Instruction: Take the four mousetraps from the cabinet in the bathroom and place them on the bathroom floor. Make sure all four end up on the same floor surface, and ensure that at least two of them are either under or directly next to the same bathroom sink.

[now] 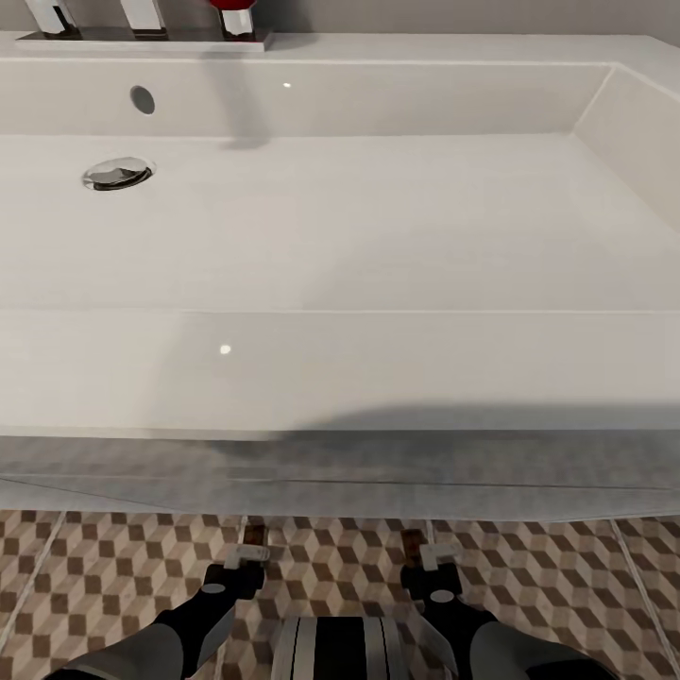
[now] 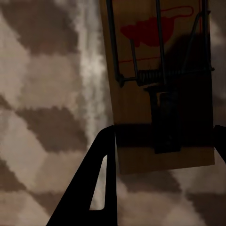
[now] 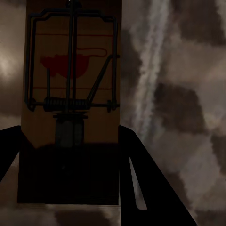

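My left gripper is low over the bathroom floor, just in front of the white vanity under the sink. It is shut on a tan mousetrap. In the left wrist view that mousetrap sits between the dark fingers, its wire spring and red mark facing the camera. My right gripper hangs beside it at the same height, shut on another mousetrap. The right wrist view has this mousetrap between the fingers, above the cube-pattern floor.
The sink's wide basin has a chrome drain at the left and chrome tap fittings with a red object on the back ledge. The vanity front overhangs the tiles. Part of my own base is between the arms.
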Motion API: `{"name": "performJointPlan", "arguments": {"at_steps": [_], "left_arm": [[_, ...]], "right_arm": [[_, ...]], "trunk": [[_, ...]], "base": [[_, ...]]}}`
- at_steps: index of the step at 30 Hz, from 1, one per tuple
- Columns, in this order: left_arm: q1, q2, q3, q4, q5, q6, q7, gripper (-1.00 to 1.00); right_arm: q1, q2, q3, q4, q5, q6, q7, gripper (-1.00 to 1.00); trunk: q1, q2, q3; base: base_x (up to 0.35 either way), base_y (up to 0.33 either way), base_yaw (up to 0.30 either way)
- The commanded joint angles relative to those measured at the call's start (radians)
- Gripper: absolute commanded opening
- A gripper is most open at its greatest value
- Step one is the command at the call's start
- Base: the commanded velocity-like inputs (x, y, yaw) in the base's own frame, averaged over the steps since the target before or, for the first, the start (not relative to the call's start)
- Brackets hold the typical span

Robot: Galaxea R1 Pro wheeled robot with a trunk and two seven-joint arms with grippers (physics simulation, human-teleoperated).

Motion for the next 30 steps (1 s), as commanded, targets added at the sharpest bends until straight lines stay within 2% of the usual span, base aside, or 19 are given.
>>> {"name": "performJointPlan", "arguments": {"at_steps": [1, 8, 17, 30], "left_arm": [[-0.001, 0.0, -0.009, 0.001, 0.009, -0.003, 0.007, -1.0], [-0.003, -0.001, -0.011, -0.005, 0.011, 0.002, -0.001, -1.0], [-0.004, -0.018, -0.013, -0.032, 0.009, 0.009, -0.008, -1.0], [-0.004, -0.019, -0.013, -0.078, 0.009, 0.031, -0.009, -1.0]], "right_arm": [[-0.001, 0.001, 0.006, 0.0, 0.003, -0.001, -0.006, -1.0], [0.0, 0.004, 0.008, -0.004, 0.002, -0.004, -0.006, -1.0], [0.0, 0.005, 0.007, -0.034, 0.002, -0.004, -0.006, -1.0], [-0.001, 0.007, 0.007, -0.072, 0.002, -0.004, -0.006, -1.0]], "trunk": [[0.0, 0.0, -0.001], [0.0, 0.0, -0.001], [0.0, 0.0, -0.001], [0.0, 0.0, -0.001]], "base": [[0.0, 0.0, 0.0], [0.0, 0.0, 0.0], [0.0, 0.0, 0.0], [0.0, 0.0, 0.0]]}}
